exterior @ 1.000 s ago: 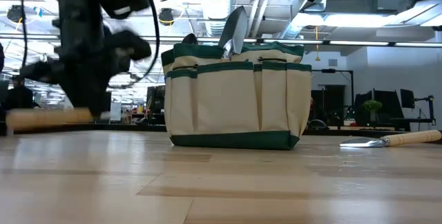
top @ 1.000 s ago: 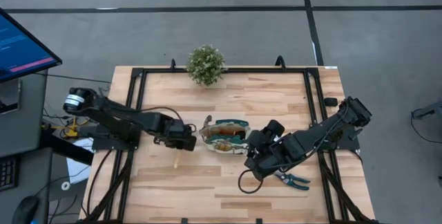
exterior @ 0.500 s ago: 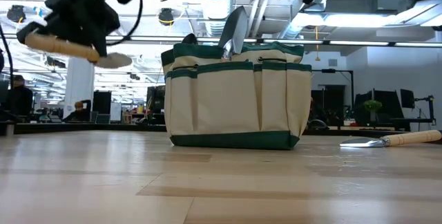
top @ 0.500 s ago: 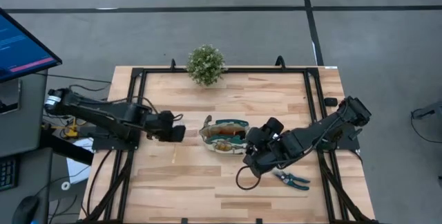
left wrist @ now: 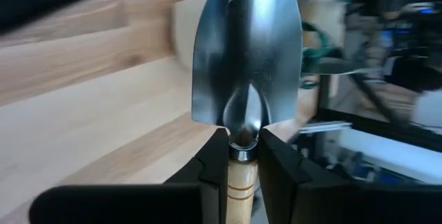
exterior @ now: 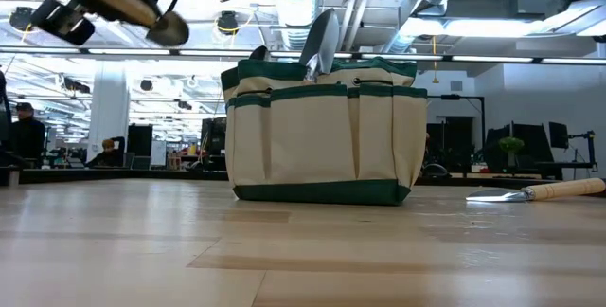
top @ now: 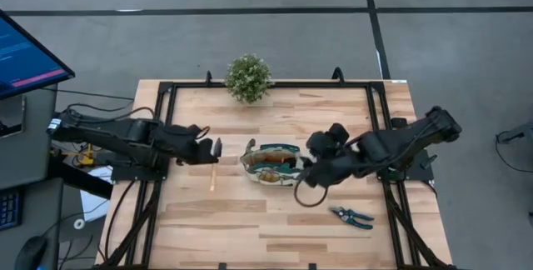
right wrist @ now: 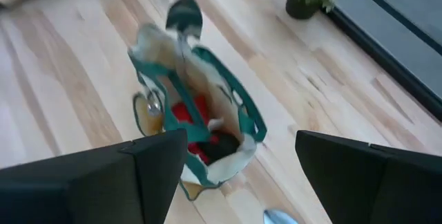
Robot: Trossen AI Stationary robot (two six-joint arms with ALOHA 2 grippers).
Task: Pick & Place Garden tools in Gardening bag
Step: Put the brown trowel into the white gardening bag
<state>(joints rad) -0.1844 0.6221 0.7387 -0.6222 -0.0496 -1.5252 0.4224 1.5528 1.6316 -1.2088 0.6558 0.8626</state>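
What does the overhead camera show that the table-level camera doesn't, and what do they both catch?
Only the high view shows the potted plant, the pruning shears on the table, the bag's red contents and the right gripper, open beside the bag. Only the low view shows the bag's side pockets, a trowel lying flat on the table and the room behind. Both show the gardening bag and the left gripper, shut on a wooden-handled trowel held clear of the table.

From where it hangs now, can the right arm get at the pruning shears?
Probably yes: the right gripper is open and empty beside the bag, and the pruning shears lie uncovered on the table nearby.
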